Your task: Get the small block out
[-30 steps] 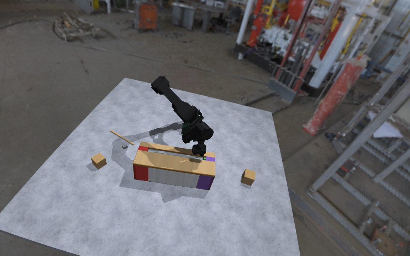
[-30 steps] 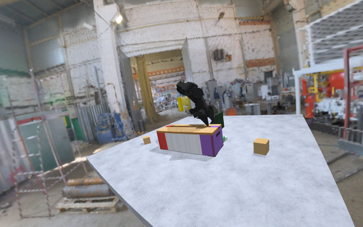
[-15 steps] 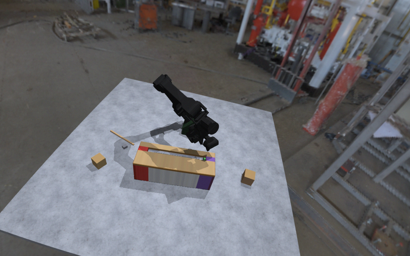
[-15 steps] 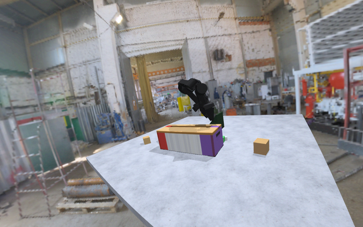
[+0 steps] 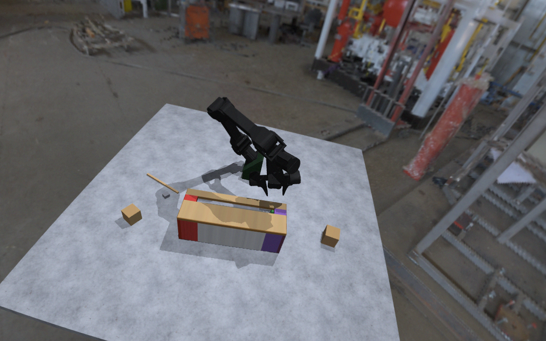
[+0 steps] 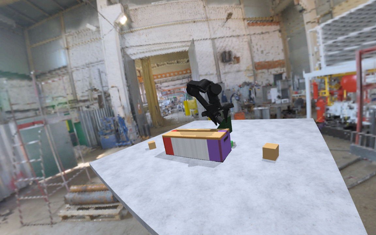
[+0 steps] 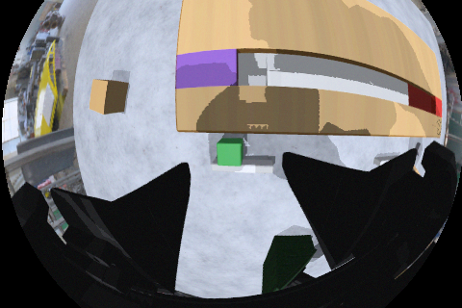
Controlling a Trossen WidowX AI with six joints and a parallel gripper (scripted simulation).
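The green block [image 6: 232, 143] [image 7: 230, 152] lies outside the box, on the table behind its purple end, against a low pale strip [image 7: 257, 168]. A bit of green [image 5: 272, 210] shows through the top slot. The box [image 5: 232, 211] [image 6: 195, 134] [image 7: 217, 14] stands upright, with a wooden top, a red end [image 5: 187, 230] [image 6: 168, 146] and a purple end [image 5: 271, 242] [image 6: 216, 150] [image 7: 207, 68]. My gripper [image 5: 275, 194] [image 6: 221, 123] [image 7: 237, 165] is open and empty, above and behind the box near the purple end. In the wrist view the block shows ahead, between the fingertips.
A wooden cube [image 5: 330, 235] [image 6: 270, 151] [image 7: 108, 96] stands beyond the purple end, another [image 5: 131, 214] [image 6: 151, 145] beyond the red end. A thin stick [image 5: 162, 183] and a small grey piece [image 5: 165, 195] lie behind the red end. A dark green panel [image 5: 250, 168] [image 7: 287, 260] stands behind the gripper.
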